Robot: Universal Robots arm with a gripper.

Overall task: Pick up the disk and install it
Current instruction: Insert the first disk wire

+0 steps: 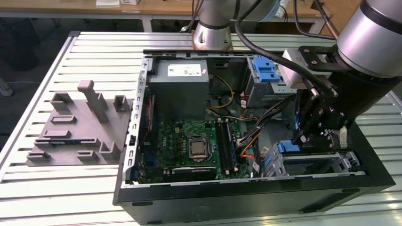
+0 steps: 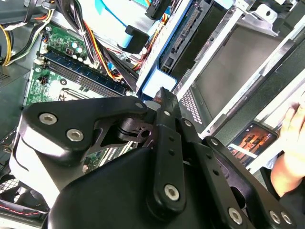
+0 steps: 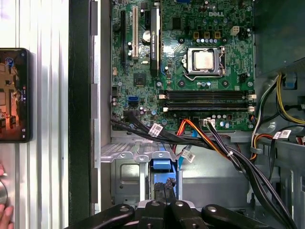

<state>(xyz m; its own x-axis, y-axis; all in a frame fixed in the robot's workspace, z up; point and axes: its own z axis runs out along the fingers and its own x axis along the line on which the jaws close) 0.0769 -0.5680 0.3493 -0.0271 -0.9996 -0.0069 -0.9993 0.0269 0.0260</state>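
Blue-bracketed disk (image 3: 161, 165) sits in the drive cage, below the closed gripper (image 3: 164, 188) fingers.

Your gripper (image 1: 312, 136) sits low inside the open computer case (image 1: 251, 188), over the metal drive cage (image 1: 317, 165) at the exterior view's right. A cable bundle (image 3: 214, 143) crosses between that cage and the motherboard (image 3: 186, 62), so passage there is tight. The grey power supply (image 1: 179, 89) and the blue-latched upper bay (image 1: 267, 75) close off the far end. Outside the case, the grey fixture block (image 1: 78, 127) occupies the desk (image 1: 37, 188), and a phone (image 3: 12, 95) and a person's hand (image 2: 290, 152) lie beside the case wall.
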